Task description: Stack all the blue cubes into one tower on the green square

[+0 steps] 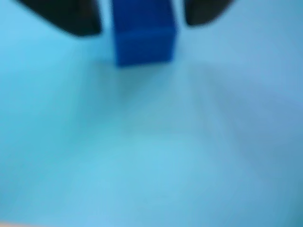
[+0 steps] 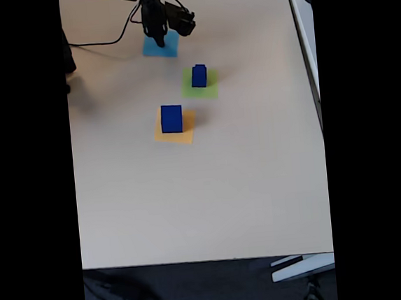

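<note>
- No readable text, labels, brands, nos. or signs in either view.
- Wrist view: too blurred to read anything; blue cube (image 1: pixel 144 35) face plain.
- Fixed view: cubes and paper squares plain, no print; table (image 2: pixel 204 192) bare of markings.
</note>
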